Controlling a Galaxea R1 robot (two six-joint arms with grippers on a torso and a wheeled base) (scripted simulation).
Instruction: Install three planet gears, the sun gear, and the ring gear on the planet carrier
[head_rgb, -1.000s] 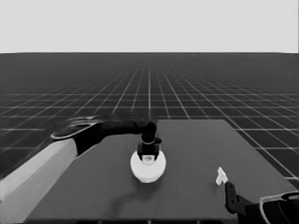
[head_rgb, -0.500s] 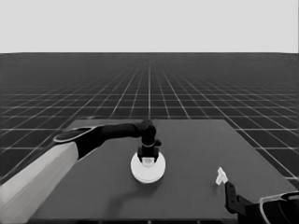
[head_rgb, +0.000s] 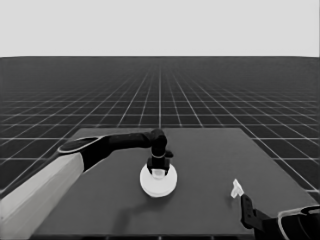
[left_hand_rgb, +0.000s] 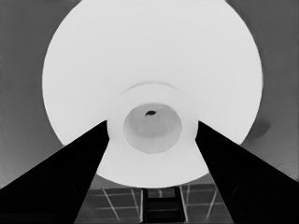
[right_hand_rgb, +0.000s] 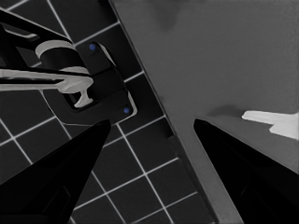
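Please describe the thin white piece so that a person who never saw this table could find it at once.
Start at the dark table and go to its near right corner, where the parked right gripper waits. The thin white piece lies just beyond that gripper, alone. Unlike the larger round part at the table's middle, under the left gripper, it is small, slim and irregular.

The dark, flat rectangular table is carrying a large white round part, which is lying flat near the middle of its top. A thin white piece is lying well apart from it, toward the table's right end and near the front edge. In the right wrist view that thin white piece is resting at the picture's right edge.
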